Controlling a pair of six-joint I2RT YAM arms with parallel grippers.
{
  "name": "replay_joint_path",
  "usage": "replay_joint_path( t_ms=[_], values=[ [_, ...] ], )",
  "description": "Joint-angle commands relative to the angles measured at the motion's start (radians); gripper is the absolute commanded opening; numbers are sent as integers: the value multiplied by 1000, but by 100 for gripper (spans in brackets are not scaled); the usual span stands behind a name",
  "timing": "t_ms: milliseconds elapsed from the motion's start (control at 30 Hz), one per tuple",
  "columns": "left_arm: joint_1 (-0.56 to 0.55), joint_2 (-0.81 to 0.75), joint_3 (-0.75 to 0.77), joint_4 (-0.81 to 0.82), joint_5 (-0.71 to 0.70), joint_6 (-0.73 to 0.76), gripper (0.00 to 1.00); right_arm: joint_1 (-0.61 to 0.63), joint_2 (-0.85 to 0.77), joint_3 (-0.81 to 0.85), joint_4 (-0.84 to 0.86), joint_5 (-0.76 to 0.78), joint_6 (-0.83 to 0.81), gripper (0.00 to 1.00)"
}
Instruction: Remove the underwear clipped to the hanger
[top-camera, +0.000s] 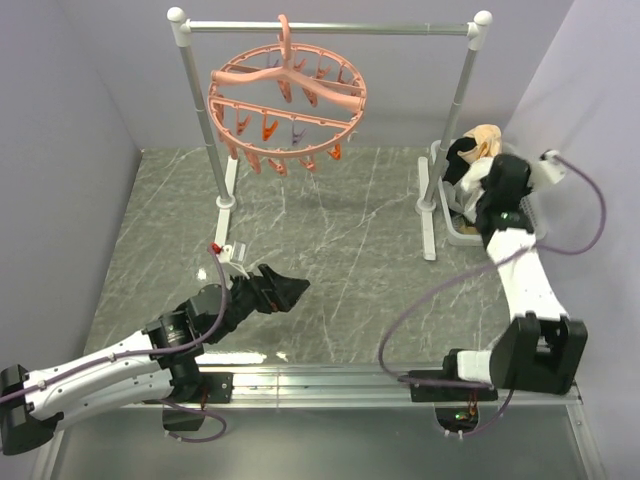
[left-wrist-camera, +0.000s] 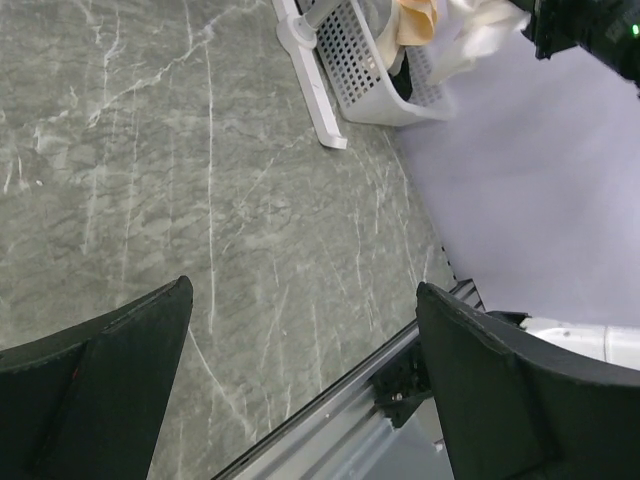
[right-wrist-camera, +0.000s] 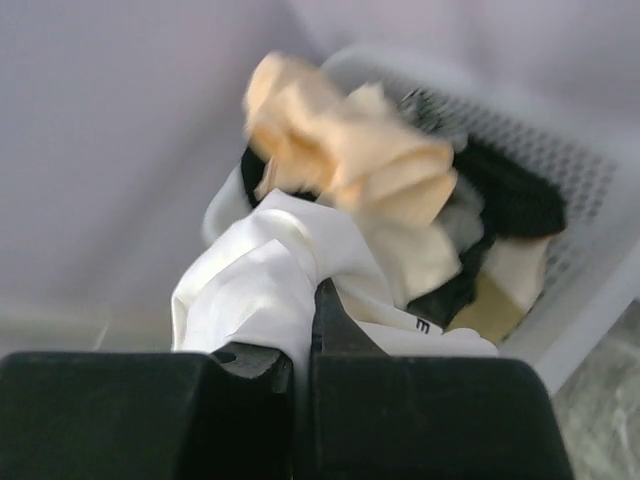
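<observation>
The hanger (top-camera: 288, 98), a salmon-pink ring with dangling clips, hangs from the silver rail with no garment on it. A white piece of underwear (right-wrist-camera: 260, 280) is pinched between the jaws of my right gripper (right-wrist-camera: 308, 335), which is shut over the white basket (right-wrist-camera: 590, 250). More underwear lies piled in the basket: beige (right-wrist-camera: 350, 150) and black (right-wrist-camera: 510, 195). From above, the right gripper (top-camera: 480, 195) sits at the basket with the pile (top-camera: 485, 138) behind it. My left gripper (top-camera: 287, 290) hovers well above the table near the front, open and empty (left-wrist-camera: 305, 290).
The silver rail (top-camera: 330, 28) stands on two white-footed posts across the back. The basket (top-camera: 455, 232) sits by the right post against the right wall. An aluminium mounting rail (left-wrist-camera: 330, 420) runs along the table's near edge.
</observation>
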Motion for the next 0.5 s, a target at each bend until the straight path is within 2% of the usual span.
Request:
replay_joint_path(
  t_ms=[0,67,133,167,200,233,267,367,467],
  values=[
    [-4,-28,3,-46,28,9,99,-93,123,138,-74,-50,55,0],
    [-4,-31,14,-55,34,25,100,-101,238,249,-126,-37,39,4],
    [-2,-37,21,-52,43,32,99,-103,355,351,-178,-64,10,22],
    [-2,-44,23,-48,46,41,99,-103,389,382,-239,-78,6,50],
    [-2,-46,23,-39,51,43,99,-103,421,434,-275,-87,10,65],
    [-2,-55,26,-32,55,46,99,-103,465,453,-318,-99,10,93],
    [-2,-60,26,-29,55,51,100,-104,479,467,-332,-96,13,100],
    [-2,-78,31,-22,60,57,100,-100,448,453,-301,-125,-7,100],
    [-2,-83,44,-22,57,71,99,-92,342,413,-267,-139,-36,100]
  ],
)
